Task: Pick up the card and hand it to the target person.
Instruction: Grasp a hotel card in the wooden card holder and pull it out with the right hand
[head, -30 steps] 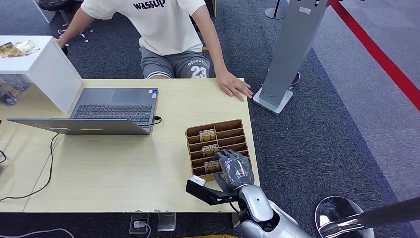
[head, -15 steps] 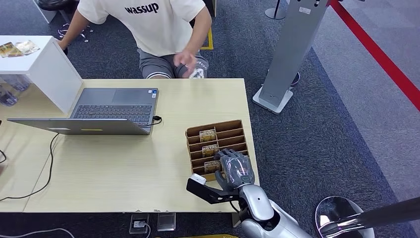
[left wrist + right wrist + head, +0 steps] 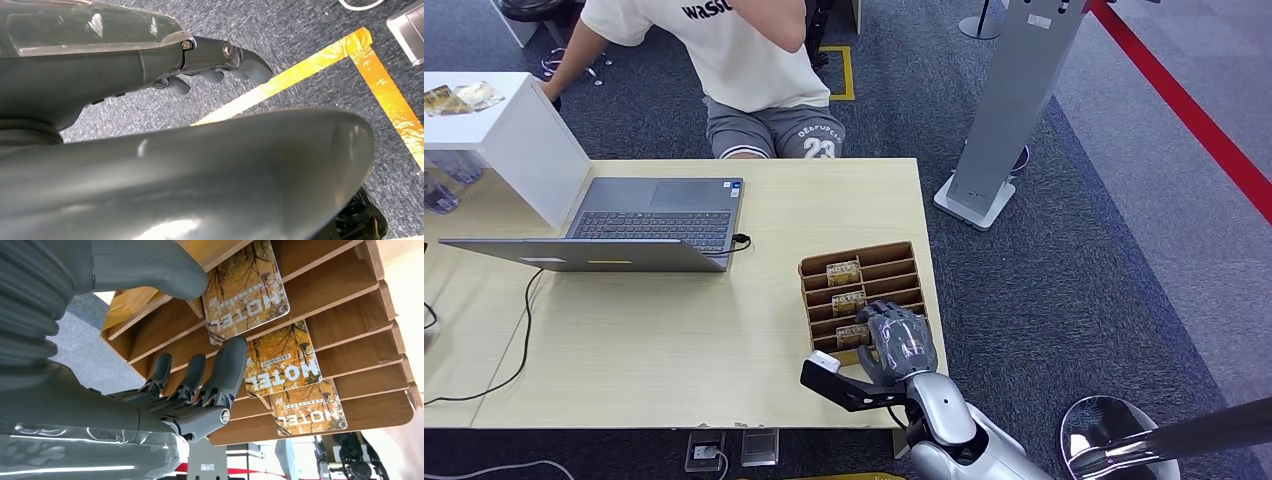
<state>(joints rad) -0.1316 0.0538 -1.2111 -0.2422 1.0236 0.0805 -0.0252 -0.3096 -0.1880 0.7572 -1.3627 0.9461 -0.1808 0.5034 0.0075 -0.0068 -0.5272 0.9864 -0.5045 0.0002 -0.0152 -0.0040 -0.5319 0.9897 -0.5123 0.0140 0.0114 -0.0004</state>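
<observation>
A brown wooden card rack [image 3: 879, 262] stands on the table's right side, with three "HOTEL" cards in its slots. My right hand [image 3: 900, 342] lies over the rack's near right corner, beside the nearest card [image 3: 852, 334]. In the right wrist view that card [image 3: 245, 295] sits in its slot between my thumb [image 3: 150, 265] and my fingers [image 3: 225, 370], which are spread apart against the rack [image 3: 350, 285]; nothing is lifted. The two other cards [image 3: 282, 360] [image 3: 307, 410] stay in their slots. My left hand [image 3: 220, 62] hangs over the carpet, holding nothing. The person [image 3: 744, 60] sits across the table, one arm raised.
An open laptop [image 3: 659, 220] and a white box [image 3: 519, 135] occupy the table's left half, with a cable [image 3: 522, 335] trailing to the front edge. A grey stand [image 3: 1014, 100] is on the carpet right of the table [image 3: 724, 340]. Yellow tape [image 3: 310, 65] marks the floor.
The person's hand has lifted off the table's far right corner and risen toward the head. My right hand has stayed at the rack, barely shifting.
</observation>
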